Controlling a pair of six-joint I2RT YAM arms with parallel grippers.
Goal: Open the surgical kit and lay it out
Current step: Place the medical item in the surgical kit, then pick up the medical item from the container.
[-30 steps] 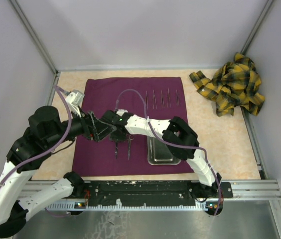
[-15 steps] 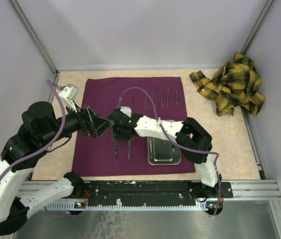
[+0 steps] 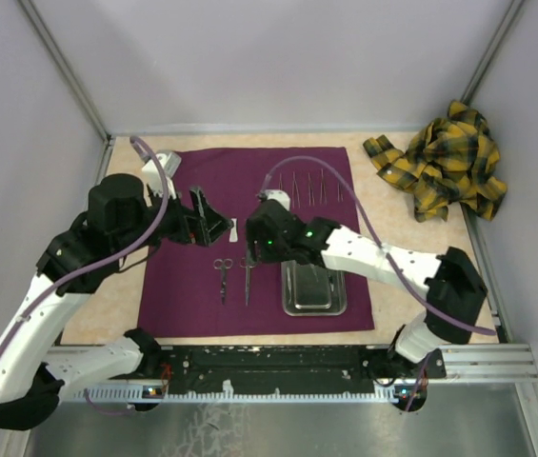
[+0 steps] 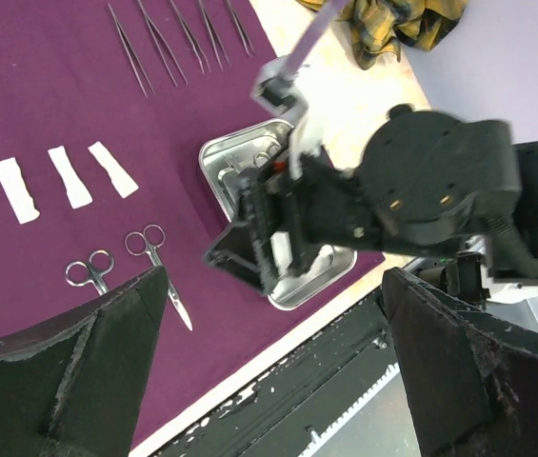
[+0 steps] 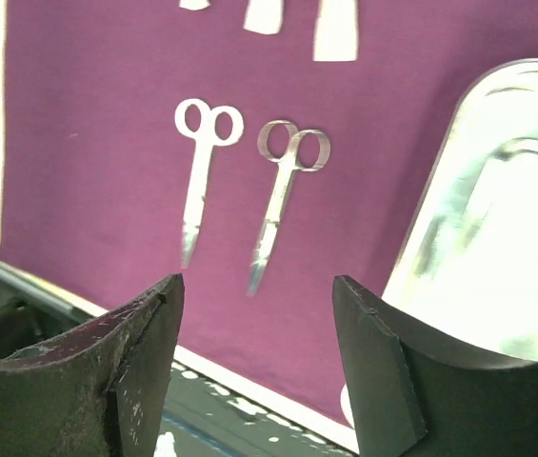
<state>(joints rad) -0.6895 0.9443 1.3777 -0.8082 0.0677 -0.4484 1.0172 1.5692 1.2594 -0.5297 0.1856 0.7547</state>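
The cloth wrap point(image 3: 183, 305) is spread flat, presumably so the scissors point(image 5: 197, 186) are displayed; the left gripper point(image 4: 269, 286) and right gripper point(image 5: 254, 286) are held wide open, empty.

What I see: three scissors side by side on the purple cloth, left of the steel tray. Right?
Not three: two scissors lie side by side on the purple cloth, left of the steel tray. The right wrist view shows it.

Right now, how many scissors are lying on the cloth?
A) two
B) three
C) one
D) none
A: two scissors lie side by side on the cloth, handles toward the white pieces.
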